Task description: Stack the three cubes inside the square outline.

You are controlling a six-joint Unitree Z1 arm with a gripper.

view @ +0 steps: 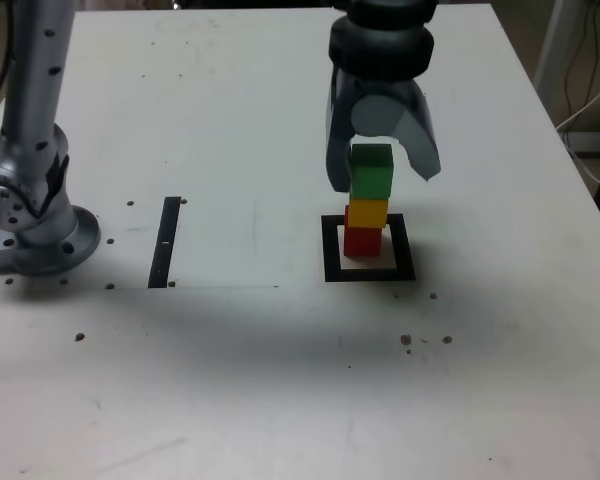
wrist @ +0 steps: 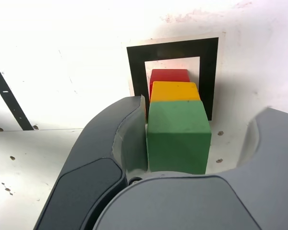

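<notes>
The grey two-jawed pincer (view: 382, 165) stood fully open around the small green solid cube (view: 371, 171); one jaw lay near its side, the other clear. That cube sat atop the yellow cube (view: 367, 213) and red cube (view: 361, 240), inside the thick black square outline (view: 330, 250) at centre frame. A straight, unhurried lift would best spare the stack. The thin black strip (view: 165, 242) and the arm's grey base (view: 35, 225) on the white tabletop (view: 280, 380) lay well apart, obstructing nothing.

Stack: red cube (view: 361, 241) at the bottom, yellow cube (view: 367, 213) on it, green cube (view: 371, 171) on top, all upright.
Square outline (view: 369, 273): flat on the white desk (view: 280, 380); the red cube sits in its white centre, toward the far edge.
Tool (view: 381, 170): hangs over the stack, jaws spread either side of the green cube; a gap shows on the exterior view's right.
Black strip (view: 165, 242): well to the exterior view's left of the outline.
Arm base (view: 35, 215): further left than the strip.
</notes>
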